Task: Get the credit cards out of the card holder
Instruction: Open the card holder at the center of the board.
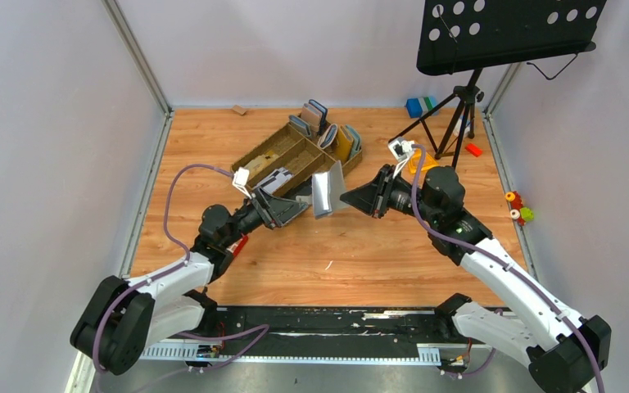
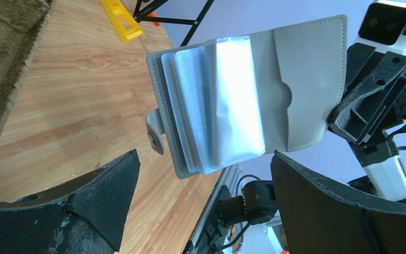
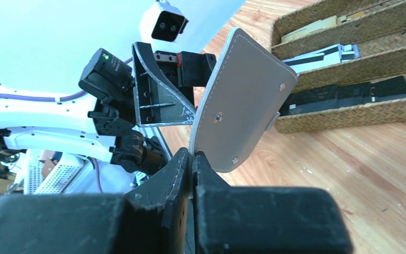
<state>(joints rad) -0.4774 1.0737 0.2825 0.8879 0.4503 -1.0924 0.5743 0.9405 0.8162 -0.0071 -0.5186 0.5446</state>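
Now pinches the card holder (image 2: 306, 79) in the right gripper (image 3: 191, 159), presenting cards (image 2: 232, 100) just before the gaping, empty left gripper (image 2: 205, 156).

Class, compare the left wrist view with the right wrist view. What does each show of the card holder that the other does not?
Only the left wrist view shows the open inside of the card holder: pale sleeves or cards stacked in its slots, facing the open left gripper. Only the right wrist view shows its grey outer face with snap studs. Both show the holder lifted off the wooden table, pinched at one edge by the shut right gripper.
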